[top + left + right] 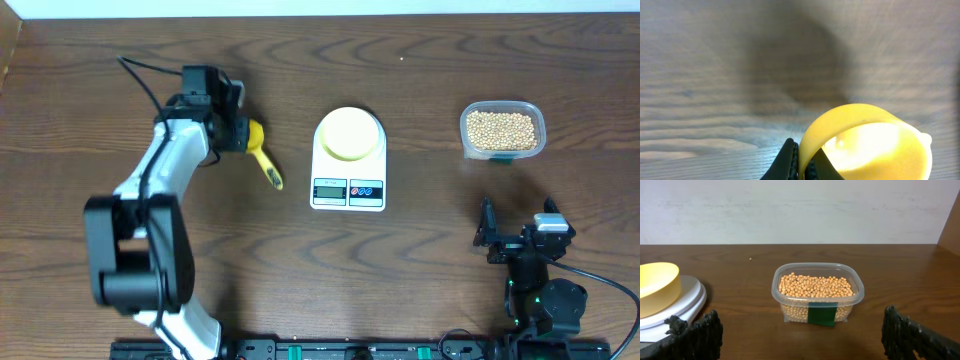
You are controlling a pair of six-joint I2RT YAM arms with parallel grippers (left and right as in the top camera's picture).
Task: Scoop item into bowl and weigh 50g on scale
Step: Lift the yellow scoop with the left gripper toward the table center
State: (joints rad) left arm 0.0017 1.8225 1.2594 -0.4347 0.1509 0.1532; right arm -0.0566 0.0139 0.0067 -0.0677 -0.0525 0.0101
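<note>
Okay, quick status:
1. My left fingers point(243, 131) are pinched shut on the cup rim of the yellow scoop point(257, 138), left of the scale point(348, 190). The scoop is lifted off the tabletop point(420, 270).
2. My right fingers point(518, 222) are spread wide and hold nothing. They sit near the front edge, facing the clear tub point(530, 148).
3. The bowl point(349, 133) is already on the scale and looks empty.
4. The beans point(502, 125) are all in the tub, well right of the scale.
5. My read: setup is done. Scooping, pouring and weighing are all left. The display is too small to read.
</note>
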